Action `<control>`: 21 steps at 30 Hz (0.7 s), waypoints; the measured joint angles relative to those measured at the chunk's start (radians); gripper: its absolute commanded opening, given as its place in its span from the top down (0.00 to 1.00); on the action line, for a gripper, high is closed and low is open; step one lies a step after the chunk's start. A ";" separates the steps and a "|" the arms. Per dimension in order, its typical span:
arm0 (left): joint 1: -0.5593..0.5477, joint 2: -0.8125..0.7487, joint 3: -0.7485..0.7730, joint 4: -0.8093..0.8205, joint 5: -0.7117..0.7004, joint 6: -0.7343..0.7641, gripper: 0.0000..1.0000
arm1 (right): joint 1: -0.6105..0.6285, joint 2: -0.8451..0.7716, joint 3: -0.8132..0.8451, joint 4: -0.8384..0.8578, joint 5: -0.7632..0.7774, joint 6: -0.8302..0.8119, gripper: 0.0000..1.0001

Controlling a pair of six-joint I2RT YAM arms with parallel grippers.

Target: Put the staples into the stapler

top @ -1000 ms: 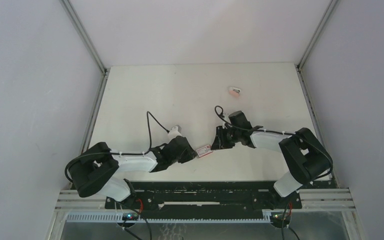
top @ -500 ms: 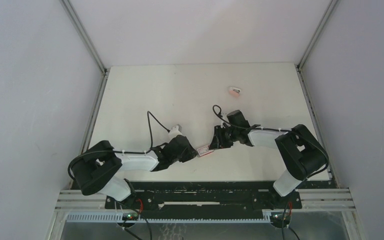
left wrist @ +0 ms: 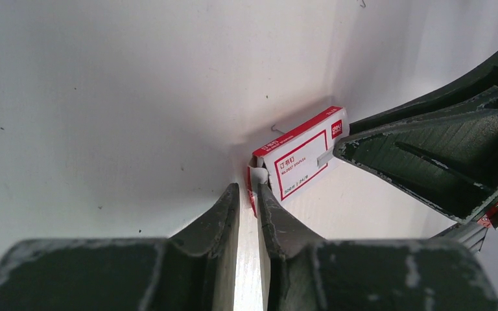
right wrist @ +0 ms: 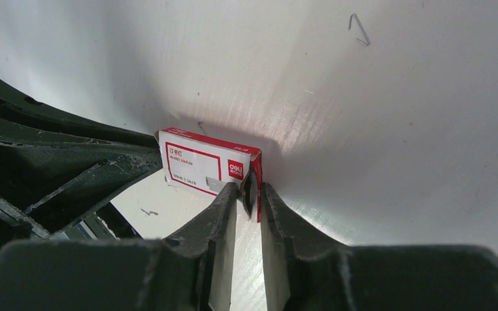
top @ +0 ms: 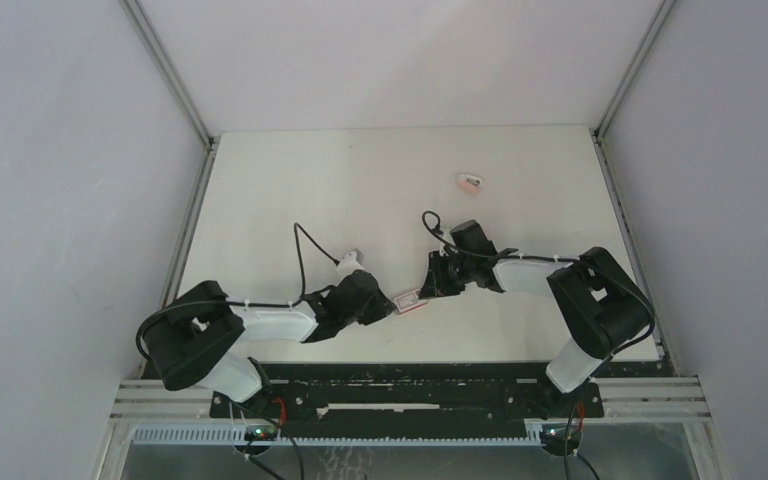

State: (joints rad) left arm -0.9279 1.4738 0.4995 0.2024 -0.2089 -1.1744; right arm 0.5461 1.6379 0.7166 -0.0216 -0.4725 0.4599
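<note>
Staple box: small red-and-white carton, low at the table, toward the near edge and about midway between the left and right edges. Cannot tell whether it rests on the surface.

Left gripper: jaws drawn to a slit, nipping 1 short end of the box.

Right gripper: jaws likewise near-shut, pinching the edge of the opposite end.

A few loose staples lie on the table beyond the box.

Handling, judged: light, thin glossy card that is likely to crush or slip. The strips inside are probably brittle and would spill if tipped. Best held across the 2 short ends, kept level, with a light squeeze.
</note>
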 measured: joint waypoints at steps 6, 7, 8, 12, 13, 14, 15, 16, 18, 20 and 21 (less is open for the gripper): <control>0.000 0.000 0.000 0.001 0.003 -0.003 0.80 | 0.005 0.001 0.001 -0.001 0.005 0.000 0.85; 0.000 0.000 0.000 0.001 0.003 -0.003 0.80 | 0.006 0.001 0.001 -0.001 0.005 0.000 0.85; 0.000 0.001 0.000 0.002 0.003 -0.003 0.80 | 0.006 0.001 0.001 -0.001 0.006 0.000 0.85; 0.000 0.010 0.000 0.019 0.008 -0.005 0.79 | 0.006 0.001 0.001 -0.001 0.008 0.000 0.86; 0.000 0.013 0.000 0.024 0.010 -0.009 0.80 | 0.006 0.001 0.001 -0.001 0.009 0.000 0.86; 0.001 0.017 0.000 0.030 0.011 -0.012 0.79 | 0.006 0.001 0.001 -0.001 0.010 0.000 0.86; 0.001 0.020 -0.001 0.038 0.013 -0.012 0.80 | 0.006 0.001 0.001 -0.001 0.011 0.000 0.86; 0.002 0.024 -0.001 0.045 0.014 -0.013 0.80 | 0.006 0.001 0.001 -0.001 0.011 0.000 0.86; 0.004 0.031 -0.002 0.061 0.019 -0.019 0.80 | 0.006 0.001 0.001 -0.002 0.012 0.000 0.86; 0.006 0.038 -0.003 0.074 0.027 -0.021 0.79 | 0.006 0.001 0.001 -0.002 0.012 0.000 0.86; 0.008 0.040 -0.003 0.080 0.029 -0.021 0.79 | 0.006 0.001 0.001 -0.002 0.013 0.000 0.86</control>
State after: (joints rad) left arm -0.9199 1.5139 0.4965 0.2821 -0.1795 -1.1954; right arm 0.5522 1.6386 0.7174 -0.0231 -0.4599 0.4595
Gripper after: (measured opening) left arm 0.204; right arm 0.142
